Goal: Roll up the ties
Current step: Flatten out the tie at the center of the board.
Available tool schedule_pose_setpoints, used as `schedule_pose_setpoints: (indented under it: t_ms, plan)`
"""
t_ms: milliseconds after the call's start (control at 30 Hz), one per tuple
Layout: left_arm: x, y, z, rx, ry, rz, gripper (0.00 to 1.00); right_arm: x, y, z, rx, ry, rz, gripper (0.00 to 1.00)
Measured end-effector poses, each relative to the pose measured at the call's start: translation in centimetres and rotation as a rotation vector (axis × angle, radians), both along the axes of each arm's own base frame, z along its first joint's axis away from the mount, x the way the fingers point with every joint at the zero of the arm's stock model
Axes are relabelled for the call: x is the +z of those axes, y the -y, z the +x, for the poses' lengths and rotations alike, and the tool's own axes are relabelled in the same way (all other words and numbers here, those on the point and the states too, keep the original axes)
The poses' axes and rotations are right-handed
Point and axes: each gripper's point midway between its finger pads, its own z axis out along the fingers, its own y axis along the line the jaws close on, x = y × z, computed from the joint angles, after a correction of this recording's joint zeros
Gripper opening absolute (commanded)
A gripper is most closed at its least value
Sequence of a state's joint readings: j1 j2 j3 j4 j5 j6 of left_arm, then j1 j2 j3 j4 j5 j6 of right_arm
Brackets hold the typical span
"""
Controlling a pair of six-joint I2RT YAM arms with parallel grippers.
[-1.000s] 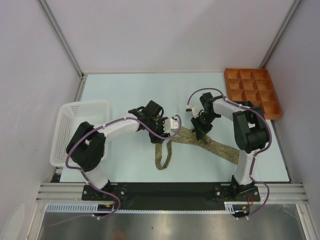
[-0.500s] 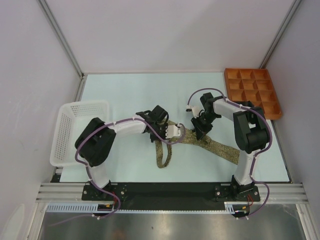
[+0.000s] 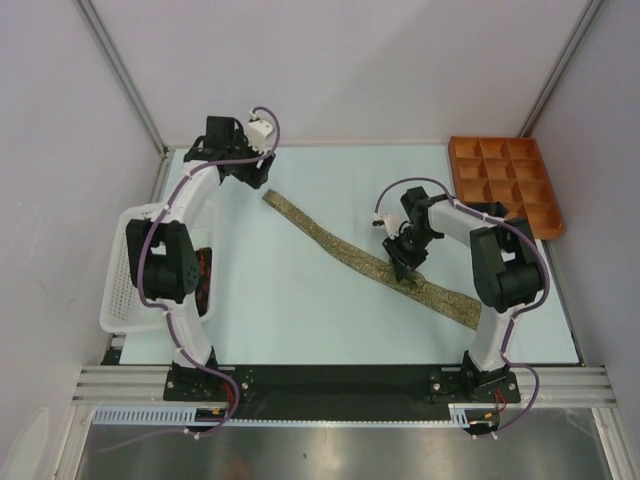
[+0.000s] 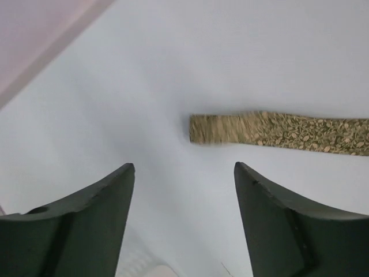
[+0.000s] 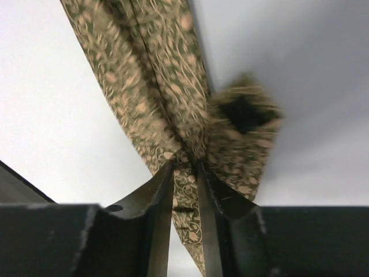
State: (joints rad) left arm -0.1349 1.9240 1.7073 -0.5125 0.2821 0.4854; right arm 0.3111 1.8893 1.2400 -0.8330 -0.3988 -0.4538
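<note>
One olive-tan patterned tie (image 3: 340, 248) lies stretched in a diagonal band from back left to front right on the pale table. Its narrow end (image 4: 214, 128) rests flat just ahead of my left gripper (image 4: 184, 173), which hovers open and empty. In the top view the left gripper (image 3: 250, 170) is at the table's far left corner, short of that end. My right gripper (image 3: 405, 268) is pressed down on the tie's wider part. Its jaws (image 5: 187, 168) are slightly parted around a loose fold of the tie (image 5: 167, 98), and the fabric bunches up beside them.
A white mesh basket (image 3: 125, 262) stands at the left edge beside the left arm's base. An orange compartment tray (image 3: 505, 180) sits at the back right corner. White walls close in the back and both sides.
The left gripper has let go of the tie and swung from the middle to the far left corner. The tie, folded in a loop before, now lies straight. The right gripper has stayed put.
</note>
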Motion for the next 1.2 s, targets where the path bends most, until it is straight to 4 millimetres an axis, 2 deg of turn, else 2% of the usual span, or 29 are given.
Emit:
schedule_pose_setpoints:
  t_ms: [67,133,200,367,467,600,667,800,967,1067,1200]
  plan:
    - [-1.8,-0.2,-0.7,0.024,-0.053,0.0,0.82,0.4,0.5,-0.2,-0.002,0.012,-0.016,0.39]
    - [-3.3,0.5,-1.9,0.001,-0.103,0.0,0.81,1.4,0.9,-0.2,-0.011,0.033,-0.02,0.42]
    - [-4.2,1.9,-3.1,-0.052,-0.137,0.008,0.82,2.8,1.1,0.0,-0.025,0.07,-0.008,0.43]
    - [-4.6,6.8,-5.0,-0.241,-0.126,0.066,0.82,5.7,1.9,1.4,-0.096,0.149,0.02,0.43]
    - [-5.4,9.9,-6.3,-0.345,-0.12,0.107,0.82,5.5,2.8,2.0,-0.137,0.15,-0.004,0.42]
    - [-8.1,12.8,-7.7,-0.432,-0.161,0.142,0.83,3.9,3.7,2.2,-0.161,0.121,-0.052,0.48]
    - [-9.4,13.0,-7.9,-0.439,-0.188,0.148,0.83,2.8,3.8,2.4,-0.17,0.106,-0.077,0.51]
    - [-11.2,12.7,-7.8,-0.431,-0.223,0.163,0.81,1.2,3.7,2.5,-0.177,0.085,-0.119,0.49]
    - [-13.3,12.5,-7.8,-0.42,-0.256,0.2,0.77,0.8,4.3,2.5,-0.184,0.089,-0.169,0.47]
    - [-14.4,12.2,-7.8,-0.412,-0.276,0.224,0.75,0.6,5.6,2.2,-0.203,0.084,-0.206,0.46]
    - [-14.7,11.9,-7.7,-0.4,-0.277,0.242,0.74,1.2,8.6,0.1,-0.228,0.059,-0.258,0.45]
